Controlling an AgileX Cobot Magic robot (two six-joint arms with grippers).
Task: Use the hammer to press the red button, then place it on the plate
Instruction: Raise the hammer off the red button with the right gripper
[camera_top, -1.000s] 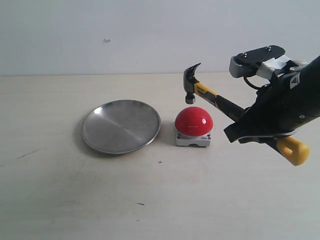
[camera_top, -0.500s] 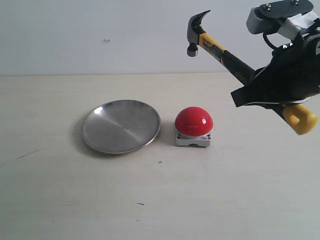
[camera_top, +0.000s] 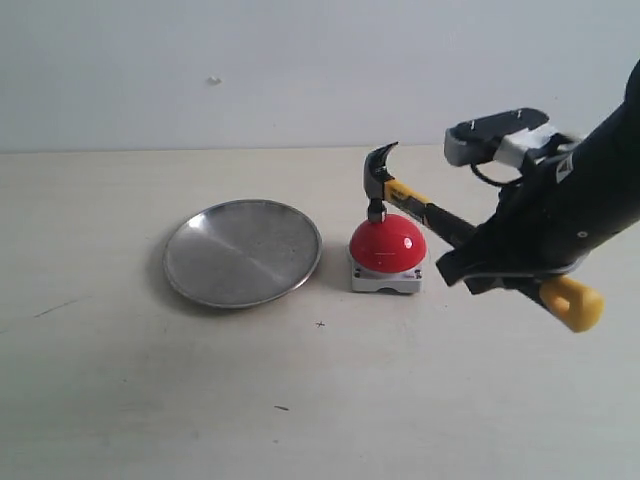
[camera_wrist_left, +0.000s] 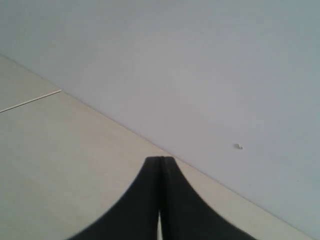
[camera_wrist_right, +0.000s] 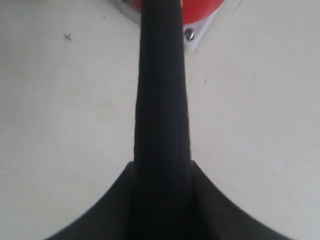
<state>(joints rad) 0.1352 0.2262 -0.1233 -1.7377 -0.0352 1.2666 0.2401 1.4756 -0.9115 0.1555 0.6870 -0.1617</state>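
The left gripper (camera_wrist_left: 160, 200), kept out of the wide shot, is seen with its fingers pressed together on nothing. The plate (camera_top: 243, 252) lies bare at 9 o'clock of the button (camera_top: 388, 245), just beside it. The hammer (camera_top: 432, 215) is held head-down on the red dome, its face apparently touching a little toward 10 o'clock of the crown. The handle runs off toward 4 o'clock, where it is pinched by the right gripper (camera_top: 470, 268) short of the yellow end. Trouble is most likely to be caused by that off-centre contact: the face could be skidded off the glossy dome toward the plate. With the grip so far from the head, the handle could also be twisted in the jaws.
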